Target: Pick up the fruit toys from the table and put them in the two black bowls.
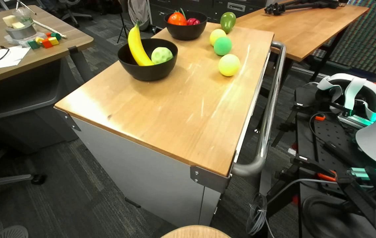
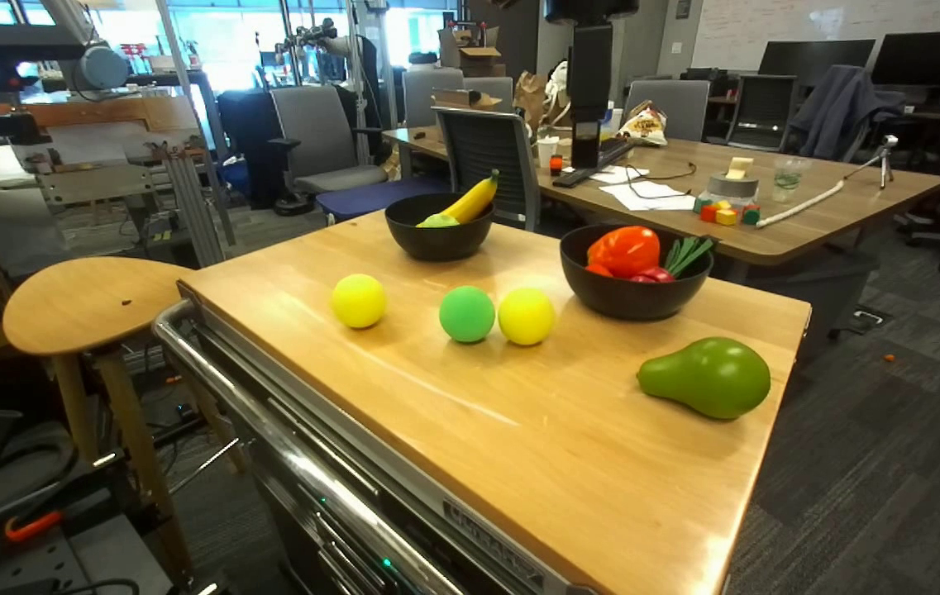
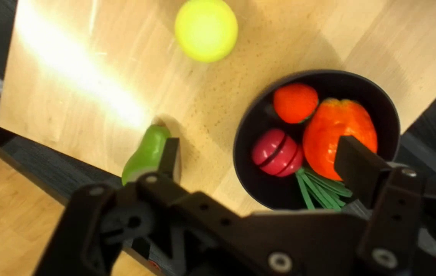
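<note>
- Hand spread wide above the bench.
- In an exterior view, far left bowl: banana.
- Right bowl: big orange fruit.
- Near right: pear-shaped toy; three balls left of it.

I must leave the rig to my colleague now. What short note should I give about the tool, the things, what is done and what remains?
Tool: open, holding nothing, above the table.
Done: banana and pale green fruit are in one black bowl; large red-orange fruit, small red-orange fruit, red toy and green stalks in the other bowl.
To do: green pear, green ball, the yellow ball near it and the lone yellow ball lie on the table; all need a bowl.
</note>
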{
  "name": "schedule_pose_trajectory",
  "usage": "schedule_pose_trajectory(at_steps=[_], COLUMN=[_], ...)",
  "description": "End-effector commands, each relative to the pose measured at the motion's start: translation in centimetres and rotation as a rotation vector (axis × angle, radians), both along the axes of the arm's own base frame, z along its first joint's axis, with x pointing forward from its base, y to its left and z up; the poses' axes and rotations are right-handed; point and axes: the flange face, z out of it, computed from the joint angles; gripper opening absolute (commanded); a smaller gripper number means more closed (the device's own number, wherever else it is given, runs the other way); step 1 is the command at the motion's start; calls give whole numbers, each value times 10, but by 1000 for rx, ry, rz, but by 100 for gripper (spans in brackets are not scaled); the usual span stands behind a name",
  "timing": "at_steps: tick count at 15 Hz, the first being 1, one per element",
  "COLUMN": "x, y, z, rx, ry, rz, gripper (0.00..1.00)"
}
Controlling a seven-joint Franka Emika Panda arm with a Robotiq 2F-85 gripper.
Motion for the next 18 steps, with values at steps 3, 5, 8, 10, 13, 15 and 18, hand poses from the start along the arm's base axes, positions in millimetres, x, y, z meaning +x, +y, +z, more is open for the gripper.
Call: schedule_pose_trajectory(at_steps=[3, 5, 8, 10, 13, 15, 18], x=[-55, -63, -66, -62, -55, -49, -42], y=[2, 3, 6, 8, 13, 16, 21], z=[-41, -65, -89, -99, -116, -129, -149], rx=[4, 18, 26, 26, 6, 9, 21], ry=[49, 70, 62, 18, -10, -20, -32], rz=[132, 159, 191, 193, 206, 210, 213], gripper=[100, 100, 100, 100, 100, 100, 100])
